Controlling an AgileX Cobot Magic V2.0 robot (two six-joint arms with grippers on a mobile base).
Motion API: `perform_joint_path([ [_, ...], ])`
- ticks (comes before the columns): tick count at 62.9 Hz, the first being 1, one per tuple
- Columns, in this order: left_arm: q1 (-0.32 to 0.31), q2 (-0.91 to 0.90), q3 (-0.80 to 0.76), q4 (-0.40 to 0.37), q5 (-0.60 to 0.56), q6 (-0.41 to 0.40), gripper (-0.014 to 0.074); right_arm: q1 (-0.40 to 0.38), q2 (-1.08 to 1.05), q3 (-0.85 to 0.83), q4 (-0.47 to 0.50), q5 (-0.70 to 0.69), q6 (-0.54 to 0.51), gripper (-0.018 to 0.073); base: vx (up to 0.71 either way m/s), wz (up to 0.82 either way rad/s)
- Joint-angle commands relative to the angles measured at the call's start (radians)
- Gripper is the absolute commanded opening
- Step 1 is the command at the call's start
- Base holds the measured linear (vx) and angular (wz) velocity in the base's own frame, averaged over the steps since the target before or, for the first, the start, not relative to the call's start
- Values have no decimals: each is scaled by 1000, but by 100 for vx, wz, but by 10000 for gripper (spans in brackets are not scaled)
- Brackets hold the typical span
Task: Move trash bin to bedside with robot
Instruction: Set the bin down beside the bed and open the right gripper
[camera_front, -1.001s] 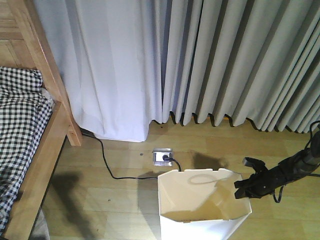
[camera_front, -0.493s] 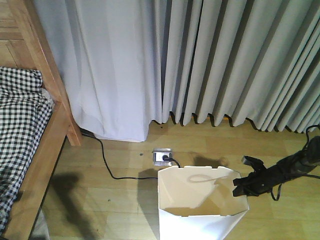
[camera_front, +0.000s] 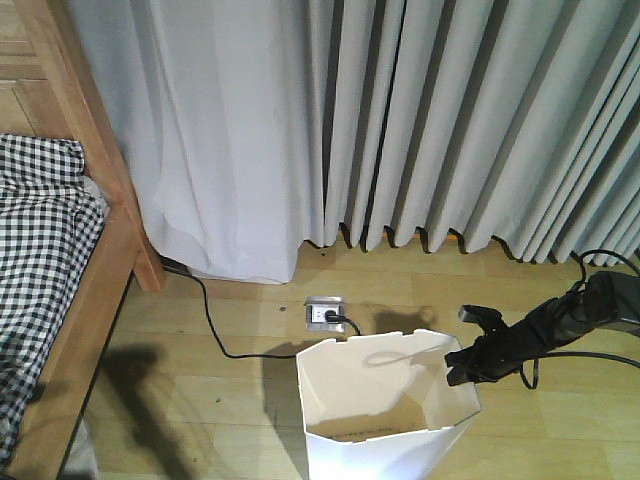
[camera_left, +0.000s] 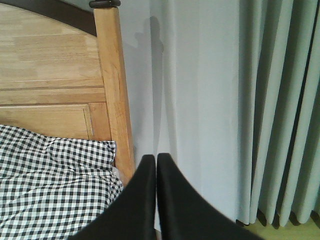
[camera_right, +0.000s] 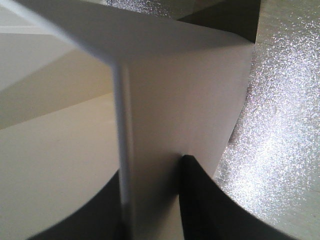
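Observation:
The white trash bin (camera_front: 385, 405) stands on the wood floor at the bottom centre of the front view, cream inside. My right gripper (camera_front: 460, 368) on its slim black arm is shut on the bin's right rim. In the right wrist view the bin wall (camera_right: 165, 100) sits between the two black fingers (camera_right: 200, 200), one inside and one outside. The bed (camera_front: 70, 300), light wood with black-and-white checked bedding (camera_front: 35, 220), is at the left. My left gripper (camera_left: 156, 160) is shut and empty, held up facing the bed's headboard post (camera_left: 114, 85) and the curtain.
Grey curtains (camera_front: 420, 120) hang across the back. A floor socket (camera_front: 325, 314) with a black cable (camera_front: 215, 330) lies just behind the bin. Bare wood floor lies between the bin and the bed.
The bin and my right gripper have moved left, toward the bed. The bed and curtains have not moved.

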Motion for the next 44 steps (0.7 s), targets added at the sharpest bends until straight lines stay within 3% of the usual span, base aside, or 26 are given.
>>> perform_joint_path([
  [1, -4, -5, -24, -1, -73, -4, -6, 2, -10, -6, 10, 54, 38, 127, 0, 0],
  [10, -4, -5, -24, -1, -73, -4, -6, 2, -10, -6, -26, 19, 127, 293, 0, 0],
  [17, -4, -5, -24, -1, -73, -4, -6, 2, -10, -6, -55, 26, 254, 435, 0, 0],
  [22, -4, -5, -24, -1, -73, -4, -6, 2, -11, -6, -76, 34, 268, 508, 0, 0],
  [29, -4, -5, -24, -1, -73, -4, -6, 2, -11, -6, -101, 19, 260, 552, 0, 0],
  [44, -4, -5, -24, -1, -73, -4, -6, 2, -8, -6, -105, 15, 263, 552, 0, 0],
])
